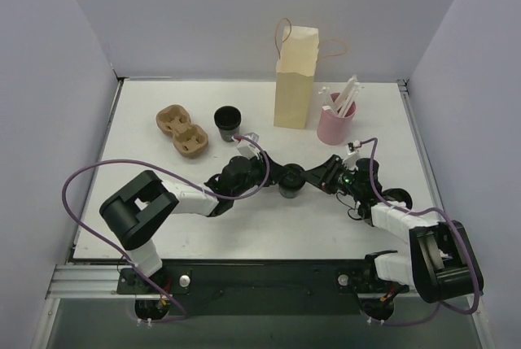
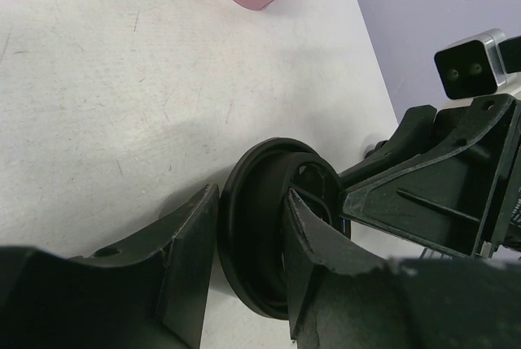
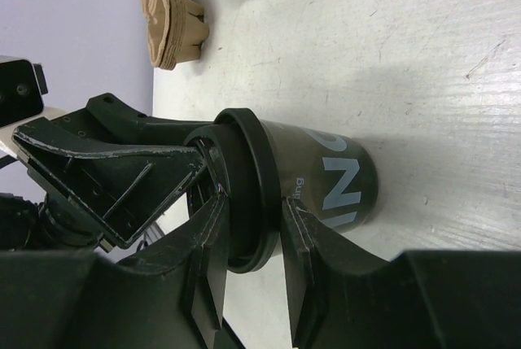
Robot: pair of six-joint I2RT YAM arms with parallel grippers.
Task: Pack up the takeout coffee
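With left claw [image 2: 252, 202] and right claw [image 3: 254, 212] both clenched on the stiff lid [image 3: 244, 141], the light, crushable cup [image 3: 334, 178] likely wants a gentle hold just under its rim.

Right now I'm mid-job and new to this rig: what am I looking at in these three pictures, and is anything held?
Two robot arms are bolted at the table's near edge. The overhead picture looks down from behind them; the other two come from a camera on each wrist, showing its own fingers. On the table stand a paper bag, a pink cup of white sticks, a cardboard cup carrier and a second dark cup. In the middle both arms meet at a lidded coffee cup: the left hand and the right hand each have fingers either side of its lid. Whether either truly clamps it, I cannot tell.
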